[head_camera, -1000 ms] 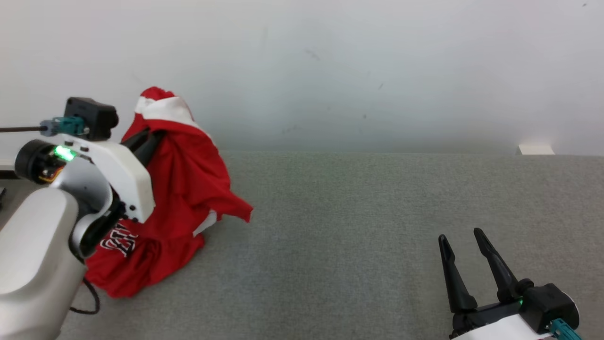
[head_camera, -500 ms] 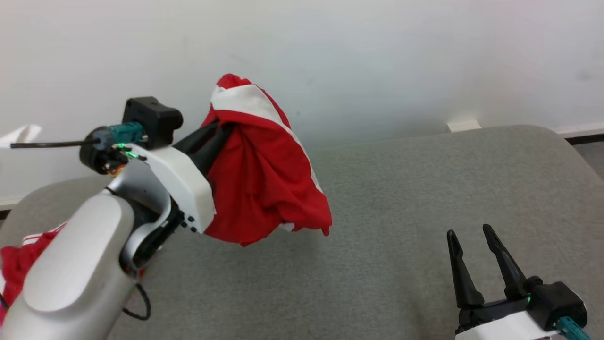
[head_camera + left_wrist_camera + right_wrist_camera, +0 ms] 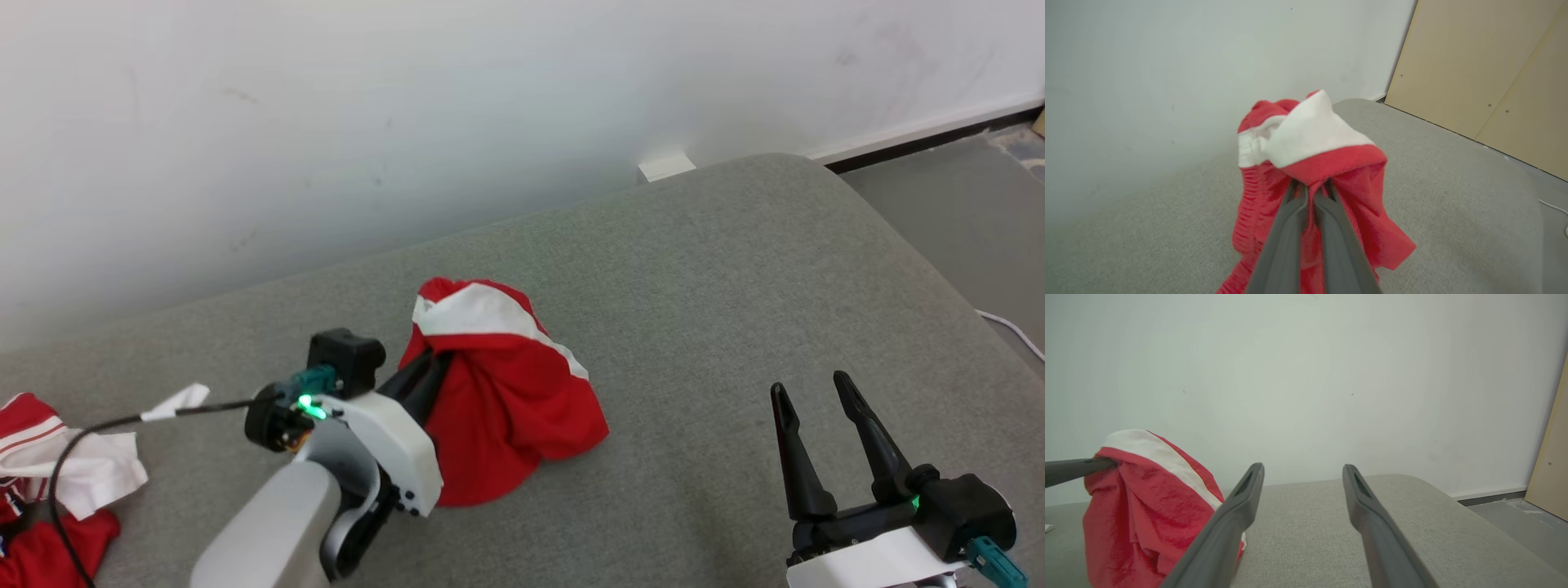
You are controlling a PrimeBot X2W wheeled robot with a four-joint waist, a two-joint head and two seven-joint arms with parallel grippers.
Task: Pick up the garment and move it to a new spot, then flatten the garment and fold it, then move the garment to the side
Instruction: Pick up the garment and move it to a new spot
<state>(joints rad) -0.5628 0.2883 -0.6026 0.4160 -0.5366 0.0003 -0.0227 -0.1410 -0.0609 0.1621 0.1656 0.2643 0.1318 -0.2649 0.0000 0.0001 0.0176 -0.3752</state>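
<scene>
Left pincer (image 3: 1310,188) clamped on garment (image 3: 506,408); right pincer (image 3: 810,385) spread apart, empty.

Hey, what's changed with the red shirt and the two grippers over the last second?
The left gripper lifted the red garment off the grey cushion, carried it to the robot's right, away from the other clothes, then lowered it; its lower folds now seem to rest on the cushion. The head view turned too. Unchanged: left gripper shut on the garment, right gripper open, idle.
</scene>
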